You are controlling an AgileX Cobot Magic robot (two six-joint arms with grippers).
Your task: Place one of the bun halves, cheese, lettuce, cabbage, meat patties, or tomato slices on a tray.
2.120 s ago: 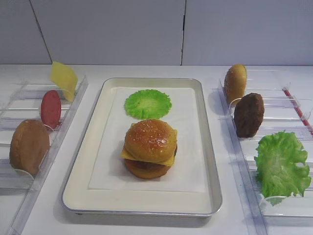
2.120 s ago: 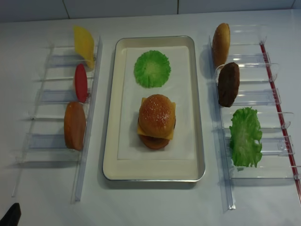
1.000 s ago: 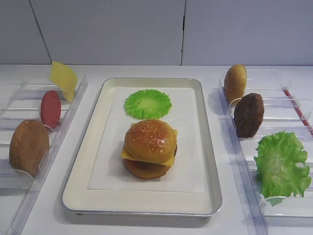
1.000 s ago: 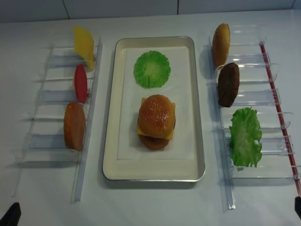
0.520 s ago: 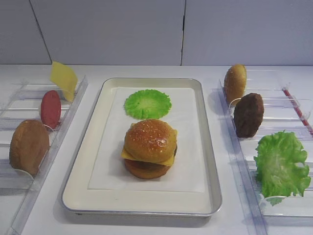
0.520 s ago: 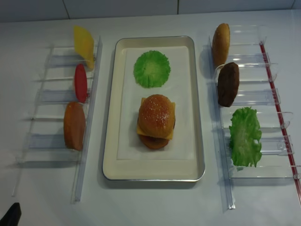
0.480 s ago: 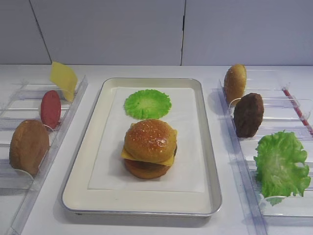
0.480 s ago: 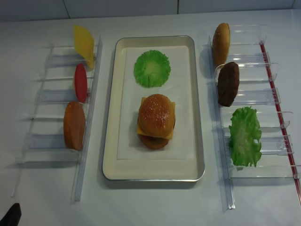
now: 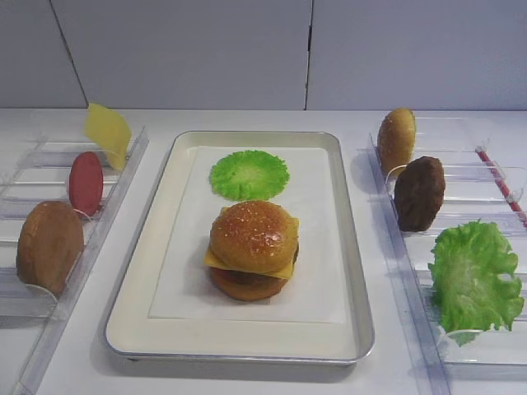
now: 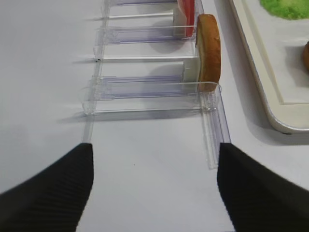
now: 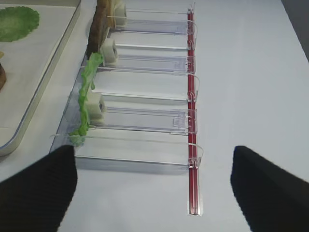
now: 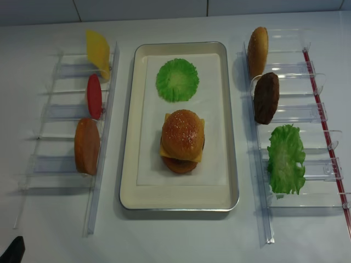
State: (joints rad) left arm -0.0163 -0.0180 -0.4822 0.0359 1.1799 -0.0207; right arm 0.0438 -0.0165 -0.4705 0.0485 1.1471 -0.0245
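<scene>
The silver tray (image 9: 156,206) holds a stacked burger topped by the sesame bun half (image 9: 253,234), with cheese (image 9: 284,267) showing under it. The cabbage disc (image 9: 249,174) lies behind it on the paper. The left rack carries a cheese slice (image 9: 107,132) and a tomato slice (image 9: 86,183). A meat patty (image 9: 418,192) and the lettuce (image 9: 475,276) stand in the right rack. My left gripper (image 10: 154,188) hangs open over bare table near the left rack. My right gripper (image 11: 154,188) is open before the right rack, empty.
An orange-brown disc (image 9: 49,245) stands in the left clear rack (image 10: 145,89) and a plain bun half (image 9: 396,138) at the back of the right rack (image 11: 145,121), which has a red strip (image 11: 192,96). A dark gripper tip (image 12: 12,252) shows at the overhead view's lower left.
A dark tip of the right gripper showed at the lower right edge of the overhead view a second ago and has left that view. The food has not moved.
</scene>
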